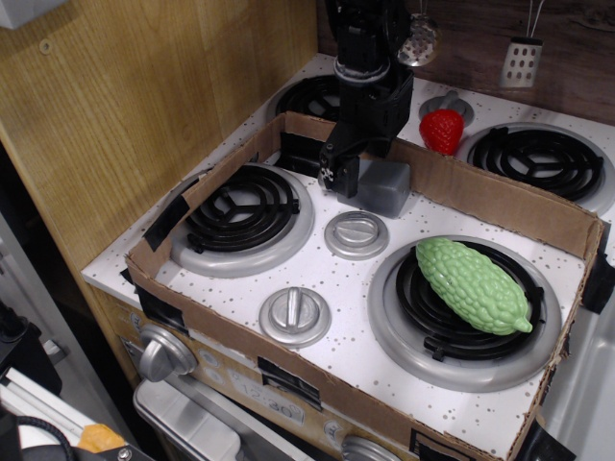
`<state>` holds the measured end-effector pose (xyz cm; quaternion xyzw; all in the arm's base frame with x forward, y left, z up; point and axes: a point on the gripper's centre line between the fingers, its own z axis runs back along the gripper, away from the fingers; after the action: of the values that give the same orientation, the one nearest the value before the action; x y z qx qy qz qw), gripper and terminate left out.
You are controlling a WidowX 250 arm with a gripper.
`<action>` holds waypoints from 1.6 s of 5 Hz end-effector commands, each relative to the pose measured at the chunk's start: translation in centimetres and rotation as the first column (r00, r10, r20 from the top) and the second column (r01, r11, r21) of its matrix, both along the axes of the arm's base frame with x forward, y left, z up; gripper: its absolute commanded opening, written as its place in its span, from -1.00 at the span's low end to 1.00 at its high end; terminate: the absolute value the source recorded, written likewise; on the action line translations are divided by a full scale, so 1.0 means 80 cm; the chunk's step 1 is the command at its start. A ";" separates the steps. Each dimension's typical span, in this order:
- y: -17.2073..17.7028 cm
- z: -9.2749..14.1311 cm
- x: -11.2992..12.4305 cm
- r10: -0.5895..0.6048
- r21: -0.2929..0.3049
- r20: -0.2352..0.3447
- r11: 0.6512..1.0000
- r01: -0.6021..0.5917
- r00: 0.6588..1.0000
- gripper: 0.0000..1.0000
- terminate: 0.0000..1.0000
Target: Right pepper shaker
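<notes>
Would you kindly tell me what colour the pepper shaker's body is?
Matte grey; the shaker shows in the only view, observation.image, beside the hand.

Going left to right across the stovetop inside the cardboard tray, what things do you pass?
Left coil burner → front knob → gripper → pepper shaker → green bumpy gourd on the right burner.

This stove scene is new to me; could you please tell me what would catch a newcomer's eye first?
The bumpy green gourd lying on the front right burner stands out most. Next comes the black tool at the back wall of the cardboard box, right beside the grey pepper shaker, with a red strawberry just behind the box.
</notes>
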<state>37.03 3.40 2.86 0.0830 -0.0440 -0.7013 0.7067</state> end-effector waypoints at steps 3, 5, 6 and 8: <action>0.009 0.007 0.005 -0.024 0.085 0.045 0.996 0.020 0.999 -1.00 -1.00; -0.004 0.035 -0.009 -0.045 0.256 0.157 0.967 0.003 0.987 -1.00 -1.00; -0.009 0.050 -0.017 -0.046 0.311 0.169 0.950 -0.009 0.985 -1.00 -1.00; -0.015 0.065 -0.039 -0.110 0.466 0.207 0.885 0.001 0.972 -1.00 -1.00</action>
<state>33.17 2.47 5.89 0.3085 0.0693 -0.7059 0.6338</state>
